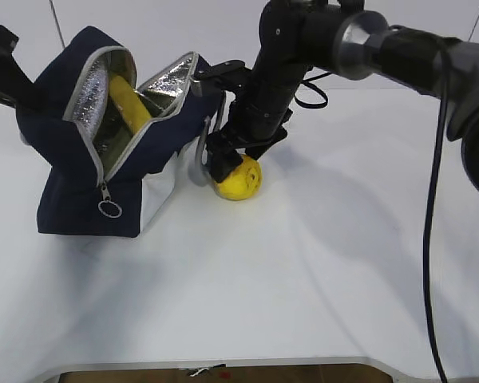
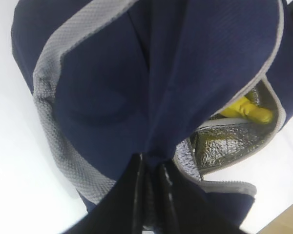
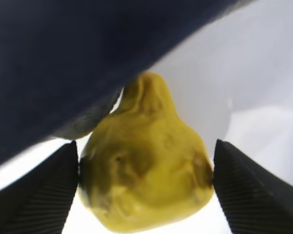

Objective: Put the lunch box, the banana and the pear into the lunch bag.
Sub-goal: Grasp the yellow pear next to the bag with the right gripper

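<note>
The navy lunch bag [image 1: 72, 187] stands upright on the table at the left, its foil-lined mouth open. The banana [image 1: 132, 104] stands inside it, its tip also showing in the left wrist view [image 2: 249, 111]. My left gripper [image 2: 151, 168] is shut on a fold of the bag's navy fabric [image 2: 112, 73]. The lumpy yellow pear [image 1: 241, 179] rests on the table just right of the bag. My right gripper [image 3: 146, 146] is open and straddles the pear [image 3: 146, 185], one finger close to each flank. The lunch box is hidden.
The bag's zipper ring pull [image 1: 108, 209] hangs at its front, and a grey webbing handle [image 1: 201, 155] hangs beside the pear. White tabletop [image 1: 319, 263] stretches to the right and front. The table's front edge [image 1: 223, 363] runs along the bottom.
</note>
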Available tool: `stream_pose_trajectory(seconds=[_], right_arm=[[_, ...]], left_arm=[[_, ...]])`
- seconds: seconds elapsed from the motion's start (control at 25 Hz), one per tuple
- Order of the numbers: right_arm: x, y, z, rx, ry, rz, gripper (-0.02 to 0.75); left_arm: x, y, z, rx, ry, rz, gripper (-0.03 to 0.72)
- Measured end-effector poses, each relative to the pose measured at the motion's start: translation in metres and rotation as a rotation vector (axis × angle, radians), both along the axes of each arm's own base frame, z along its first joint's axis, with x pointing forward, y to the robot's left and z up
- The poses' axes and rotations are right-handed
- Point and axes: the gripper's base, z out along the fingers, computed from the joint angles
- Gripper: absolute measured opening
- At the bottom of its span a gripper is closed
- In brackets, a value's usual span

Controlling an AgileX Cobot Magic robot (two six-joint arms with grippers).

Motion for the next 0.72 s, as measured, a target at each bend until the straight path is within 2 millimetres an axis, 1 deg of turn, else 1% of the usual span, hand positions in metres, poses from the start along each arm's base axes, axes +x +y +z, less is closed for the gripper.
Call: stream_pose_trajectory(seconds=[0.24,0.32,0.52,0.72], right_arm=[[-0.0001,0.0,-0.0025,-0.004,0.007,0.003,0.668],[-0.0004,-0.0001,-0.0022,-0.006,0.01,0.006,0.649],[-0.0011,-0.0003,-0.0024,-0.009,0.018,0.007,0.568],[-0.0027,-0.0009,-0.0013,-0.017,0.035,0.012,0.554]], left_arm=[[-0.0003,0.0,-0.0001,0.001,0.003,-0.002,0.021],[-0.0003,0.0,-0.0001,0.001,0.003,-0.002,0.021],[-0.0005,0.0,-0.0002,0.001,0.005,-0.004,0.021],[-0.0006,-0.0001,-0.0002,0.001,0.006,-0.004,0.021]])
